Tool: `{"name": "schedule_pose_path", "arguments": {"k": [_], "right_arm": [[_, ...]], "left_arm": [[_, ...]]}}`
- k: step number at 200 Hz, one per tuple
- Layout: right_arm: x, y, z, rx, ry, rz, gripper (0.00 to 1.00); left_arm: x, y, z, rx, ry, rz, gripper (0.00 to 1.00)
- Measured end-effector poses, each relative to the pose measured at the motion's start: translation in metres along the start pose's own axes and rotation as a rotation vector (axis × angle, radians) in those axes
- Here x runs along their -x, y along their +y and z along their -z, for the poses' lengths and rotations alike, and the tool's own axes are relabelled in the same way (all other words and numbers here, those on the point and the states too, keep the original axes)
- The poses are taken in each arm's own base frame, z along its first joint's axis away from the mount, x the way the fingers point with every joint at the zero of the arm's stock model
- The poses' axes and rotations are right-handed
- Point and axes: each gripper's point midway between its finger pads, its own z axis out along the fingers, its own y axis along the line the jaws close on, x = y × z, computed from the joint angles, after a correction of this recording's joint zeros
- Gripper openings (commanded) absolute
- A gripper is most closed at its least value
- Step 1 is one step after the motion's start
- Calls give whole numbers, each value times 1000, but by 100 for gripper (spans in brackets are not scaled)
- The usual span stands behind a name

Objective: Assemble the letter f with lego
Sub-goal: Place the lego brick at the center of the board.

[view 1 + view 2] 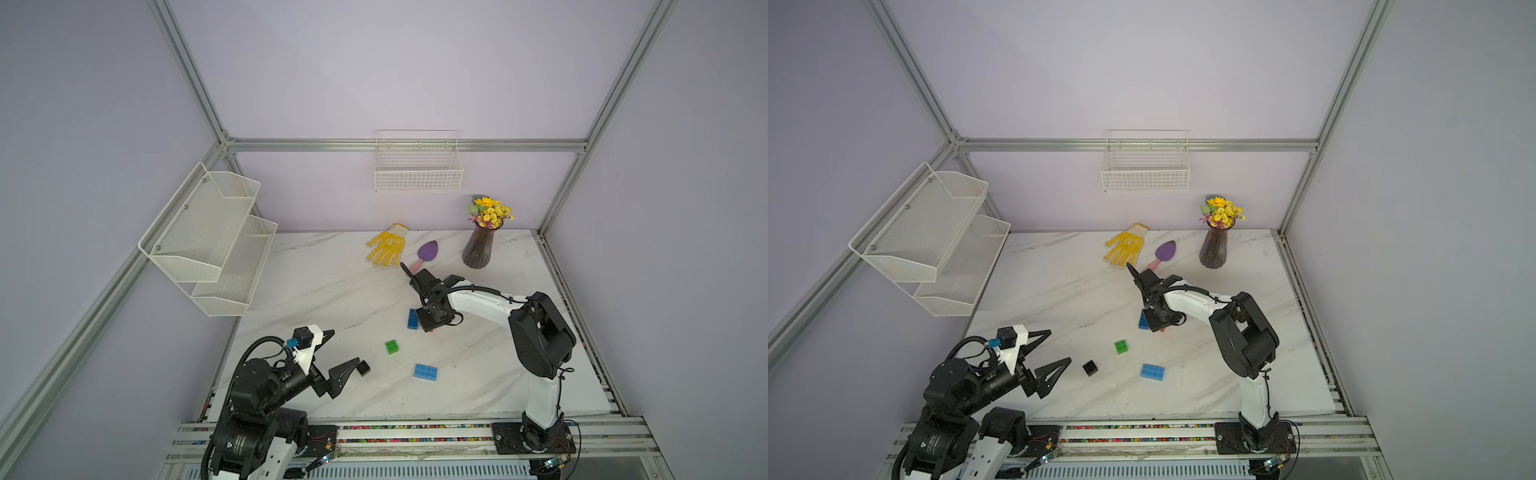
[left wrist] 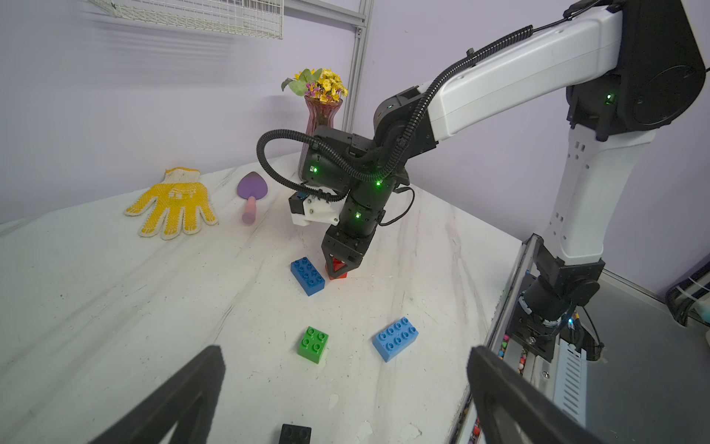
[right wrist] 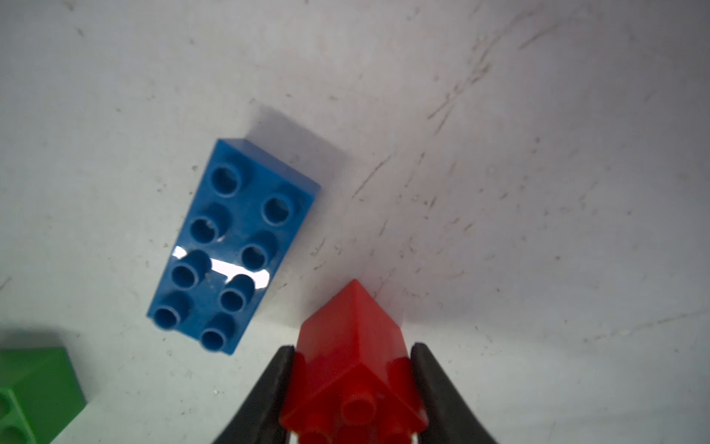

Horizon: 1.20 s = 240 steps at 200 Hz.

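Red brick [image 3: 351, 334] is the piece in hand: the right claw [image 3: 352, 350] has its jaws drawn partway in and pinches it by two opposite corners, studs facing the wrist. Whether the brick rests on the desk [image 1: 332, 282] or is just clear of it I cannot tell. The dark blue brick [image 3: 234, 246] lies flat just beside it, not touching. The green brick [image 1: 391, 346], the lighter blue brick [image 1: 425, 372] and the black brick [image 1: 364, 368] lie apart from one another nearer the robot. The left claw [image 1: 345, 345] is spread to its widest and holds nothing, near the black brick.

No two bricks are joined, so the letter f is not yet begun; this looks like the pick-up of the first stem piece. The next move probably calls for lifting the red brick straight up, squaring it over another brick's studs and pressing down firmly. The grip is on the corners, so it could twist; the free claw may need to steady the lower brick
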Motion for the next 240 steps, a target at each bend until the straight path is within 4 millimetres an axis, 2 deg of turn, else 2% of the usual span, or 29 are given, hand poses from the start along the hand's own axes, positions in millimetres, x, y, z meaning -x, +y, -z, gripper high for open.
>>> {"name": "schedule_pose_path", "arguments": {"k": [50, 92, 119, 140, 168, 203, 223, 240], "right_arm": [[2, 1, 0, 36, 18, 215, 32], [0, 2, 0, 61, 23, 374, 39], [-1, 3, 1, 76, 23, 425, 46], [-1, 4, 0, 81, 24, 446, 55], [-4, 6, 0, 94, 32, 460, 71], [-7, 8, 2, 110, 41, 454, 82], [-4, 7, 12, 109, 20, 434, 83], [6, 7, 32, 108, -24, 396, 89]], "left_arm": [[0, 1, 0, 8, 0, 0, 100], [-1, 4, -1, 15, 7, 7, 100], [-2, 5, -2, 20, 12, 10, 100], [-2, 6, -2, 23, 12, 11, 100], [-2, 6, -3, 23, 13, 12, 100], [-3, 7, -3, 25, 18, 16, 100], [-3, 8, -4, 26, 21, 18, 100], [-3, 8, -4, 27, 21, 18, 100]]}}
